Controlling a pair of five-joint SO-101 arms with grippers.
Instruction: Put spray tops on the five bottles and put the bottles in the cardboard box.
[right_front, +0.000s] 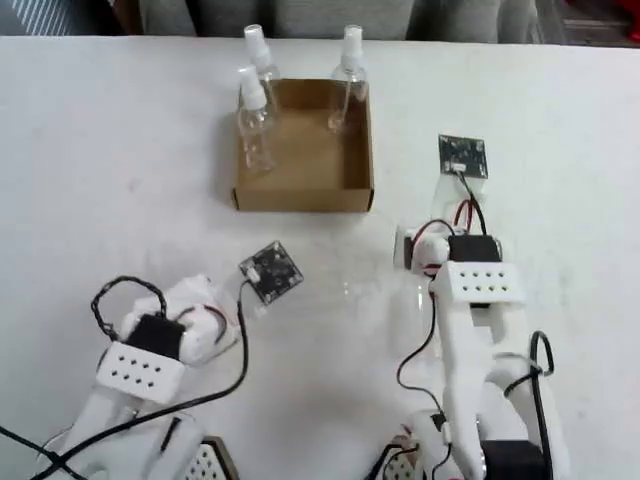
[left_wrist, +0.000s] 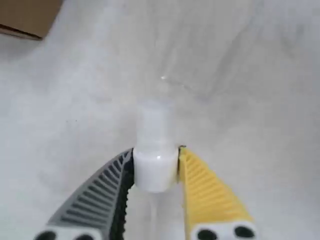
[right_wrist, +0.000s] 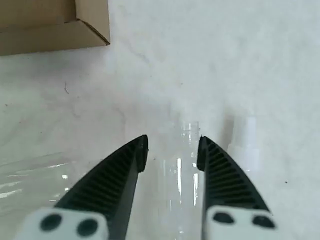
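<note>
My left gripper (left_wrist: 155, 155) is shut on a white spray top (left_wrist: 155, 167) and holds it just above the white table. My right gripper (right_wrist: 172, 147) is open around a clear, uncapped bottle (right_wrist: 187, 165) whose open neck points away from the wrist. A loose white spray top (right_wrist: 245, 142) lies on the table just beside that bottle. A second clear bottle (right_wrist: 35, 175) lies on the table to one side. The cardboard box (right_front: 303, 198) stands at the table's far middle. A capped bottle (right_front: 255, 125) stands in it, another (right_front: 345, 80) leans at its far corner and a third (right_front: 258, 50) is at its far rim.
The left arm (right_front: 150, 345) is at the near left and the right arm (right_front: 475, 280) at the near right, both with loose black cables. The box's corner (right_wrist: 50, 30) lies ahead of my right gripper. Bare table separates the arms from the box.
</note>
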